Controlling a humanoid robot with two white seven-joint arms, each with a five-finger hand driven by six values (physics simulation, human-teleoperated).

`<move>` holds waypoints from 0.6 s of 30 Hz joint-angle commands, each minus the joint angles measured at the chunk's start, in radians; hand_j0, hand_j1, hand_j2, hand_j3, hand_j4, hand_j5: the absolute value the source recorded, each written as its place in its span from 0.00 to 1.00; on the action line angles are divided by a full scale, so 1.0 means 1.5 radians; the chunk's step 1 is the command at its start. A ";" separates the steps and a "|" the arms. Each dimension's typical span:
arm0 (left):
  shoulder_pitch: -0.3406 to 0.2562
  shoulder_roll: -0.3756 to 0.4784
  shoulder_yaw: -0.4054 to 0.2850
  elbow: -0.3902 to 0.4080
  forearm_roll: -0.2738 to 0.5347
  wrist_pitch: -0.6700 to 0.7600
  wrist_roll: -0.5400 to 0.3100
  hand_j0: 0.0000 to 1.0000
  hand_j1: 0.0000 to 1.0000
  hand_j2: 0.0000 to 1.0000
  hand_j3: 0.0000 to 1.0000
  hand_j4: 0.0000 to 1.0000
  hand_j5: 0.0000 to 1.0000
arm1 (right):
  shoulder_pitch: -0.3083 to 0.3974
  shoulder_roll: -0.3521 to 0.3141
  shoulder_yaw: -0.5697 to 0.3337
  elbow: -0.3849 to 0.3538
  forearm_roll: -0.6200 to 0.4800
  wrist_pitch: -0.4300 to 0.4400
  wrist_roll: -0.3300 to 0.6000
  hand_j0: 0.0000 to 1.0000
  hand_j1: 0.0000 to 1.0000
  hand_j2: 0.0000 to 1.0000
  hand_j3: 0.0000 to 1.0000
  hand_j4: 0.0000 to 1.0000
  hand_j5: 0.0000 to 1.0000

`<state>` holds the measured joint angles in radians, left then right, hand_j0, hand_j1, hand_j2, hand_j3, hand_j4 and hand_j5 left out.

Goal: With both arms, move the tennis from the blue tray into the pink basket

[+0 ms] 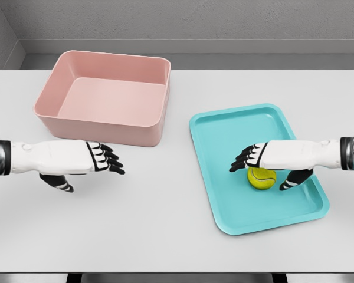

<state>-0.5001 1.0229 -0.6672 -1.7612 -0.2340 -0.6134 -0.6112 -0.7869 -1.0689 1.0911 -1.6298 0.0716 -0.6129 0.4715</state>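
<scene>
My right hand (pixel 270 159) hovers spread over the fuzzy yellow-green tennis ball (pixel 261 178), ready to grip; my left hand (pixel 88 160) waits open beside the empty pink plastic basket (pixel 106 97).

Table (pixel 165 236): plain pale grey-white, no pattern. Basket (pixel 76 127): uniform soft pink, inside and out. Tray (pixel 224 135): flat turquoise-blue, unmarked. Tennis ball (pixel 261 179): yellow-green with a thin dark curved seam line. Left hand (pixel 88 160) and right hand (pixel 270 159): white shells, black fingers with white banding at the joints; wrists show dark metallic grey cuffs. Back wall (pixel 194 20): mottled grey.
</scene>
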 commanded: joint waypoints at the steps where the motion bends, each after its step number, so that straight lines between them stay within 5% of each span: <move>1: 0.000 0.008 0.000 0.000 0.004 0.002 0.000 1.00 1.00 1.00 1.00 1.00 1.00 | 0.000 0.011 0.001 0.015 0.001 0.001 0.000 1.00 1.00 1.00 1.00 1.00 1.00; 18: 0.008 0.019 -0.001 0.004 0.004 0.002 0.000 1.00 1.00 1.00 1.00 1.00 1.00 | 0.002 0.044 0.024 0.067 0.023 0.001 -0.002 1.00 1.00 1.00 1.00 1.00 1.00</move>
<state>-0.4878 1.0496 -0.6690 -1.7548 -0.2343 -0.6134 -0.6112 -0.7839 -1.0066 1.1274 -1.5366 0.1073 -0.6129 0.4687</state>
